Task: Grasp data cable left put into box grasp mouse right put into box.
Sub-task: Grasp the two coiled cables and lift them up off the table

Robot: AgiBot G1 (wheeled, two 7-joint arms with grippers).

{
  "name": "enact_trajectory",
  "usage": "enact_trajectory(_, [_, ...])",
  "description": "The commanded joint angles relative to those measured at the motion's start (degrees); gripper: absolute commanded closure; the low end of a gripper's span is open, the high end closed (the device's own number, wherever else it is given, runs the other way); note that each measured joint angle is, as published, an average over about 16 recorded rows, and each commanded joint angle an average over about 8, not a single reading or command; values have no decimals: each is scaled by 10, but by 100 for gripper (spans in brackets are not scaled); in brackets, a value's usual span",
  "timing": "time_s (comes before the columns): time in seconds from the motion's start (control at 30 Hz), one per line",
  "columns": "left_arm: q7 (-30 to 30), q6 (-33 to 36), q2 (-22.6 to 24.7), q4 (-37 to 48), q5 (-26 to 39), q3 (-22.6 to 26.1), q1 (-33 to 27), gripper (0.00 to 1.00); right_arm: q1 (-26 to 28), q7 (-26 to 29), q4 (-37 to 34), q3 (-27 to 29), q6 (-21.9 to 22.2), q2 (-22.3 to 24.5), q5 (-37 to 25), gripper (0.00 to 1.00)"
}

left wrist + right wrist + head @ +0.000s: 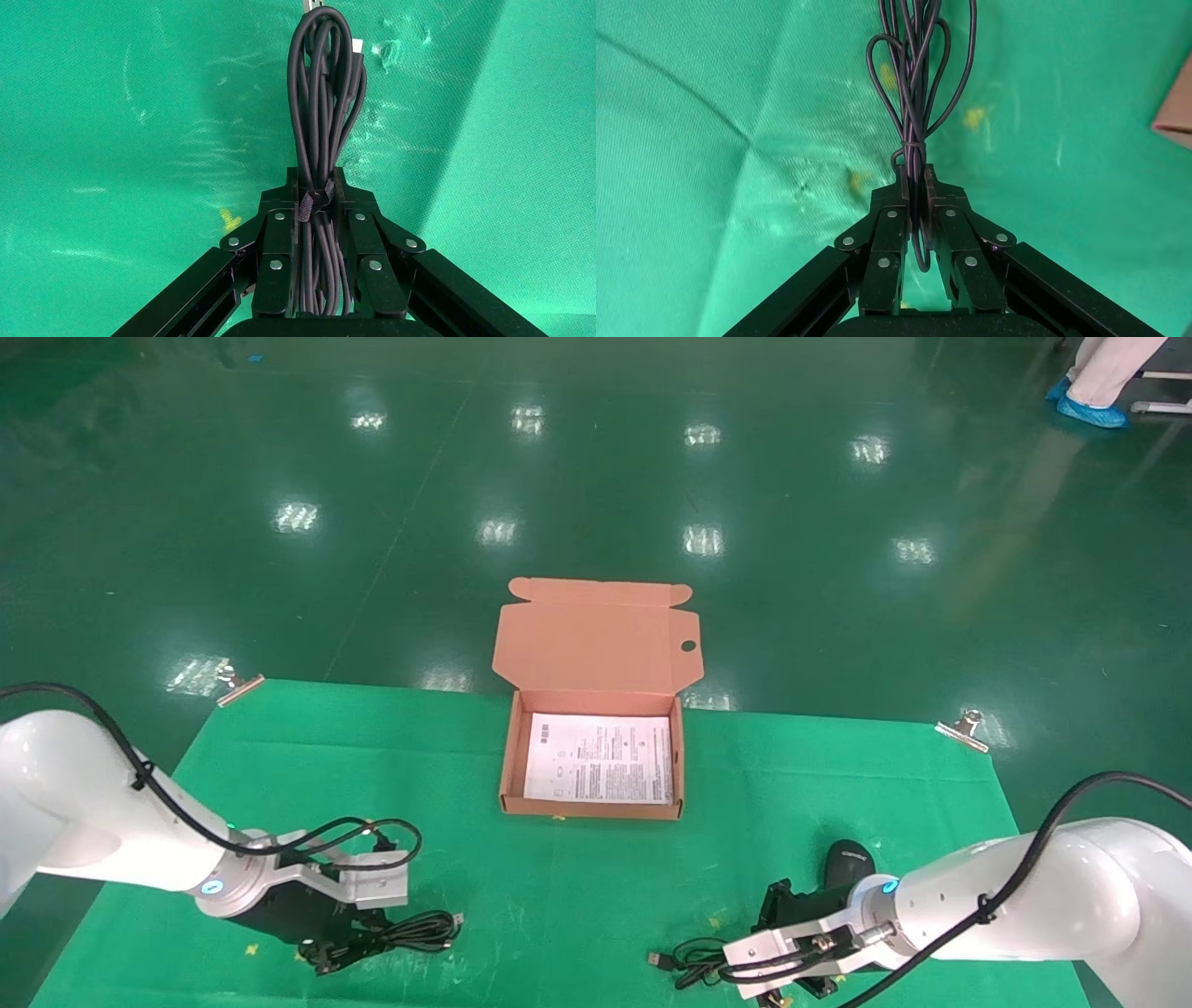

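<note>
One coiled data cable (396, 933) lies on the near left of the green mat (596, 896), its bundle stretched across the mat with the plug end (456, 918) pointing toward the middle; in the left wrist view the cable (325, 105) runs lengthwise straight out from between the pads, bound by a small strap (313, 203) right at the fingertips (294, 184). The left gripper (321, 947) is down on it, closed narrow with the bundle pinched between its fingers. One black mouse (846, 864) sits on the near right of the mat, long axis running near to far, its rounded far end pointing toward the far edge of the mat, partly hidden behind the right arm (1024, 896). Its thin cord (694, 960) is gathered in loops to the mouse's left, with the USB plug (659, 960) sticking out toward the centre. The right gripper (792, 994) is low over that cord, and the right wrist view shows the looped cord (916, 77) clamped between nearly closed fingers (899, 184), loops fanning away from the tips. One salmon-orange box (510, 756) stands open at the far middle of the mat, well apart from both grippers, flap lid (596, 640) tilted back with one round hole (688, 645) near its right edge. One printed sheet (601, 758) lies flat inside. Two metal clips (238, 685) pin the mat's far corners
</note>
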Motion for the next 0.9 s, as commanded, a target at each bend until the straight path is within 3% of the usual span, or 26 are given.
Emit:
enact_trajectory(0.03, [2,5,-3,0,-2,-1,-2,100,2,1,2,1,-4,4,2,100])
enact_trajectory(0.2, [17,29,-40,-45,-6,-6,-33,100,23,49,42,29,-12,46,17,100])
enact_trajectory(0.43, [-4,28,-90,-159,3,-12,-77,100,71,104,78,73,18,75,22,100])
enact_trajectory(0.67, [-77,-9,-125,-293,31,-18,-97,100,131,107,73,103,55,49,31,100])
enact_trajectory(0.9, [-142,-48,-131,-390,79,-13,-103,100,185,69,29,116,87,-8,52,100])
